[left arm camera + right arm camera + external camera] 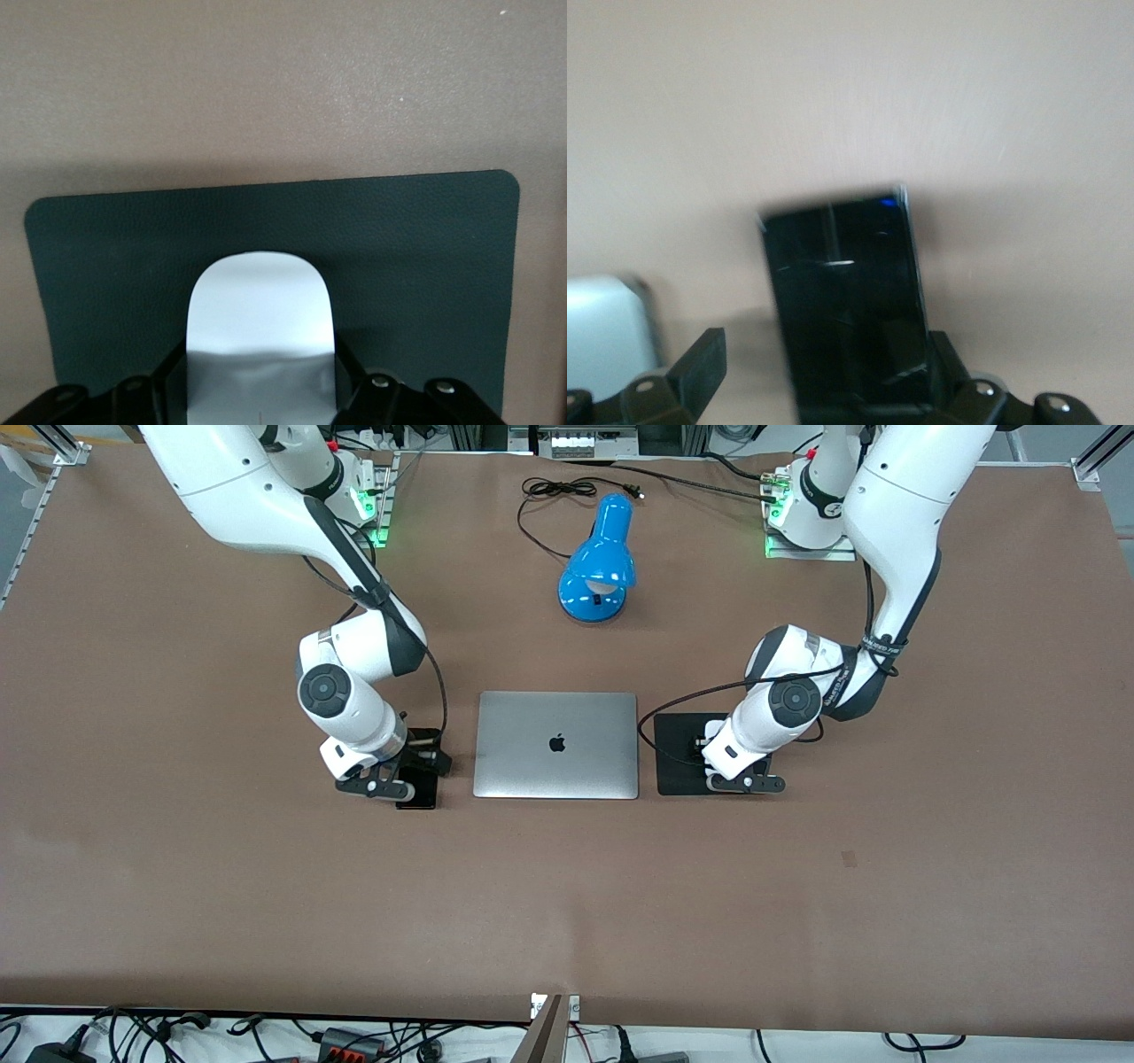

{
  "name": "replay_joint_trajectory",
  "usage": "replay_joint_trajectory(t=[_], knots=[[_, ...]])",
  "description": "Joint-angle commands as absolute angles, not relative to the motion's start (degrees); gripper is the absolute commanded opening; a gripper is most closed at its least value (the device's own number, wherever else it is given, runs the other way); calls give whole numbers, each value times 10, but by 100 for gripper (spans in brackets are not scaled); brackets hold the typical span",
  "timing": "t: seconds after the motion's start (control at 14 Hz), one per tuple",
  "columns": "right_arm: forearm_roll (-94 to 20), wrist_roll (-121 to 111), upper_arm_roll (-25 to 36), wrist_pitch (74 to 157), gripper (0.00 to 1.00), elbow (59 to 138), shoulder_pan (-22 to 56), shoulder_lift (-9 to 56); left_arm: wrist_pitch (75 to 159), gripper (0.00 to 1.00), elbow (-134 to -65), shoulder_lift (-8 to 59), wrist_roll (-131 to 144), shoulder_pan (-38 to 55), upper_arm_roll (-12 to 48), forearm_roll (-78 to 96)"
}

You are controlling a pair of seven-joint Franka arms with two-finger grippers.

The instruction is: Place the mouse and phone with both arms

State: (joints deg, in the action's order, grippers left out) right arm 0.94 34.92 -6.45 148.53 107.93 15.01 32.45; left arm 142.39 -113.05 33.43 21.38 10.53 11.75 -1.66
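Brown cloth covers the table (177,886) in the front view, with a closed silver laptop (556,745) at its middle and a blue desk lamp (599,562) at twelve o'clock from it, toward the robots' bases. At three o'clock from the laptop lies a black mouse pad (680,755), and the left gripper (742,778) sits low over it; the mouse is hidden under the wrist here. At nine o'clock from the laptop the right gripper (400,779) is down at the table, and only a dark sliver of the phone (418,799) shows beneath it.

The left wrist view fills in what the front view hides: the white mouse (260,341) lies on the mouse pad (425,266), with the left gripper (260,403) set narrowly around its sides, one finger at each flank. Whether the fingers press it I cannot tell for certain, but it looks held.

In the right wrist view the phone (846,301) lies on the cloth, slightly askew, beside a corner of the laptop (607,328). The right gripper (819,390) stands wide, one finger clearly apart from the phone.

My judgement: both objects are at their places, so the step is release. Next, the left fingers must open, then both arms lift straight up without nudging anything.
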Motion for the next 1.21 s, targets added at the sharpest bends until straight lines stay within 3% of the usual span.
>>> replay_joint_trajectory(t=[0.0,0.07,0.29,0.5,0.64,0.79,1.0,1.14], knots=[[17,400,-32,1454,100,1053,135,245,1441,76,-1136,338,227,115,113,-28],[13,400,-19,1444,100,1046,134,229,1441,100,-1136,335,227,114,113,-29],[14,396,43,1358,100,1003,134,177,1429,100,-1134,296,224,106,113,-29],[14,383,83,1168,100,929,133,121,1325,100,-1113,209,224,98,112,-29],[16,338,87,1066,100,925,131,64,1299,100,-1100,176,225,93,111,-30],[14,302,97,1039,100,934,117,44,1259,100,-1051,145,221,74,111,-31],[17,261,98,1013,100,973,107,-1,1014,100,-923,137,165,43,110,-35],[16,227,100,1006,100,987,94,-18,901,100,-846,134,132,12,118,-35]])
